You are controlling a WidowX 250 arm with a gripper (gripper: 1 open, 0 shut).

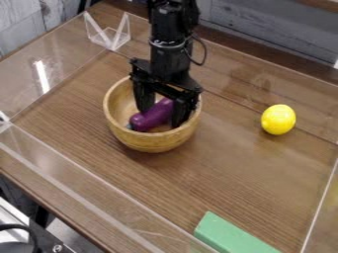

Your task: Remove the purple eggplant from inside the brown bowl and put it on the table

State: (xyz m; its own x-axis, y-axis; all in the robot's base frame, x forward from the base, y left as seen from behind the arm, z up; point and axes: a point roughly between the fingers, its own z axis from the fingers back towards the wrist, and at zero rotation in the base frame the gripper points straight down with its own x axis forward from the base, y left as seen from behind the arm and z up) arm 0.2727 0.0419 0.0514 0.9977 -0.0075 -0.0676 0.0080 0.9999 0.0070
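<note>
Two dark fingers of the gripper (164,95) stand wide apart over the bowl (152,138), reaching down about the eggplant (152,116) lying inside it; whether they touch it, I can't tell. Beneath is the brown table (201,183), clear walls at its edges, and the black arm (172,30) hangs nearly straight down.

We have one view, set above the brown bowl (152,140) and looking obliquely down on it. It stands back enough to take in the tabletop (199,188) around the bowl and the grey wall (284,30) beyond it. We cannot tell the camera's exact height over the bowl.
</note>
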